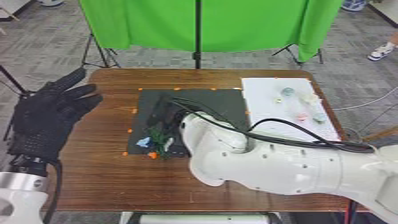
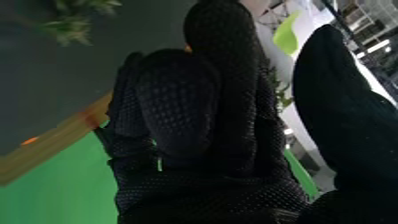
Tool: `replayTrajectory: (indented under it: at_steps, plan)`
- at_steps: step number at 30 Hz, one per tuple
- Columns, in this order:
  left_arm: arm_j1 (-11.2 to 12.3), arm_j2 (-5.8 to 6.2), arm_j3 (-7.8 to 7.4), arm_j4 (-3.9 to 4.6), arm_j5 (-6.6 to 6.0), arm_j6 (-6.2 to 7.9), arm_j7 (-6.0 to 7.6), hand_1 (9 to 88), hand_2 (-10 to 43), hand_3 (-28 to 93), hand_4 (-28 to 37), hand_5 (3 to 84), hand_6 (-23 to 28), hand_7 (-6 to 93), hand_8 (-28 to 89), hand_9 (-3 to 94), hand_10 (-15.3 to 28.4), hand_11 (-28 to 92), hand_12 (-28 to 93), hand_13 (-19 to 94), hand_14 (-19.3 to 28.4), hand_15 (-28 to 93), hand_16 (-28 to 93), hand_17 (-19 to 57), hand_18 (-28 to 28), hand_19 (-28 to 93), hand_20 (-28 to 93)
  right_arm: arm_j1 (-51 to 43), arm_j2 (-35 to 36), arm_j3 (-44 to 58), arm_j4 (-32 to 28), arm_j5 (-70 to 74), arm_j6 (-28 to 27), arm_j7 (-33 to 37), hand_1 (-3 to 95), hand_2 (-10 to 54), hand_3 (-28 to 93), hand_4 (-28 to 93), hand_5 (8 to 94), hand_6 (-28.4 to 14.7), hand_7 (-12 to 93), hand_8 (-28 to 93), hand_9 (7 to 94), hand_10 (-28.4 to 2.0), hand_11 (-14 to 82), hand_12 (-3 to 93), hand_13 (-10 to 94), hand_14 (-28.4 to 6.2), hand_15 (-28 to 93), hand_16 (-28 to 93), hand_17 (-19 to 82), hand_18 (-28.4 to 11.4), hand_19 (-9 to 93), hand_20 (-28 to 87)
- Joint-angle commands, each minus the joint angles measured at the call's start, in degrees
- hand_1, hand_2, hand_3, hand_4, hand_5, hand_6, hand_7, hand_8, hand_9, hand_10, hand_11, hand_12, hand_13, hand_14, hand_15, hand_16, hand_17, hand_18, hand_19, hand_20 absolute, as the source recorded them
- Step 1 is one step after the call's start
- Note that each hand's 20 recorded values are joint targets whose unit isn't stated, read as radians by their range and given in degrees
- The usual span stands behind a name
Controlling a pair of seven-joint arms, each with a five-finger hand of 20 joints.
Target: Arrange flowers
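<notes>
Across the middle of the scene stretches one brown wooden desk, partly covered from sight by the white right arm. Beyond its far edge hangs one green cloth, cut off at the top. One dark mat lies near the desk's centre, its near right part hidden by that arm; one white sheet lies to its right. At the left edge, the left hand is raised, open, its fingers spread. The right hand is over the mat, black against dark and hard to make out; whether it grips anything I cannot tell. On the sheet are five small pale flowers: a greenish one, a yellowish one and a whitish one farther off, a pink one and another greenish one nearer. At the mat's near left corner are one blue flower, green sprigs too tangled to count, and one small orange piece.
</notes>
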Motion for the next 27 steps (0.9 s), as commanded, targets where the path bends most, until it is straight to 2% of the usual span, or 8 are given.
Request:
replayTrajectory:
  at_steps: [1,13,17,20,22,24,27]
  plan:
    - [0.1,-1.12,0.01,-0.12,0.22,0.75,-1.44,21.1,9.4,76,-26.4,37.8,10.5,13.9,-9,35.0,22.2,26,14,26,28.4,55,-10,-9.1,25.8,59,12,-7.5,7.4,2.5,-2.3,-0.6,-3.5,-0.2,34.9,-7.9,80,-28,73.8,1.5,13,-12,92.9,-10.0,30.5,20.3,82,-7.3,69,20,29,-20.5,87,17]
    - [-1.4,-0.58,0.9,0.66,0.25,0.14,-2.23,21.1,9.3,77,-26.3,37.9,10.6,14.1,-9,35.0,22.3,27,13,26,28.4,56,-10,-9.0,25.8,58,14,-10.2,6.7,3.6,-2.4,0.3,-7.6,-0.1,34.3,-6.4,79,-28,73.9,1.5,13,-12,92.5,-10.7,32.0,20.3,81,-8.5,70,19,28,-21.3,87,18]
    - [-1.0,-0.7,0.82,0.66,0.24,-0.04,-2.27,21.1,9.4,76,-26.4,38.0,10.6,14.2,-9,35.1,22.3,27,13,26,28.4,56,-10,-9.0,25.8,58,15,-10.3,6.4,3.4,-2.9,-0.4,-7.8,-0.2,34.0,-6.2,79,-28,74.0,1.5,13,-12,92.4,-10.8,32.2,20.2,81,-8.7,71,19,28,-21.4,87,18]
    - [-0.7,-0.73,0.6,0.6,0.3,0.12,-2.21,21.1,9.3,77,-26.4,38.0,10.6,14.1,-9,35.0,22.4,27,13,26,28.4,55,-10,-9.1,25.7,58,15,-9.9,6.6,3.1,-3.4,-0.9,-7.1,-0.4,33.5,-6.2,80,-28,74.0,1.5,13,-12,92.4,-10.9,32.3,20.2,81,-8.8,71,19,28,-21.7,87,18]
    - [-0.1,-0.5,0.8,0.48,-0.03,0.52,-1.37,21.2,9.3,77,-26.4,38.0,10.6,14.1,-9,34.9,22.3,27,13,26,28.4,55,-10,-9.1,25.7,57,15,-8.8,7.2,2.3,-3.9,-1.3,-6.2,-0.1,33.3,-6.2,80,-28,73.8,1.5,13,-12,92.4,-10.9,32.3,20.2,81,-8.9,71,19,28,-21.7,87,19]
    - [0.2,-0.54,0.61,0.46,0.15,0.2,-1.47,21.1,9.3,77,-26.4,37.9,10.6,14.0,-9,34.9,22.4,26,13,26,28.4,55,-10,-9.1,25.6,57,16,-7.2,7.9,0.8,-4.3,-3.8,-4.3,0.9,33.1,-6.3,80,-28,73.7,1.5,13,-12,92.3,-10.9,32.3,20.2,81,-8.9,71,19,28,-21.9,87,19]
    - [0.8,-0.8,0.17,0.27,0.12,0.51,-1.88,21.1,9.3,77,-26.4,37.9,10.6,13.9,-9,34.9,22.3,26,13,26,28.4,54,-10,-9.1,25.6,57,16,-7.1,9.2,2.5,-4.1,-5.2,-3.1,2.3,32.9,-6.5,80,-28,73.4,1.3,12,-12,92.3,-10.9,32.2,20.1,81,-8.8,71,19,29,-22.2,87,19]
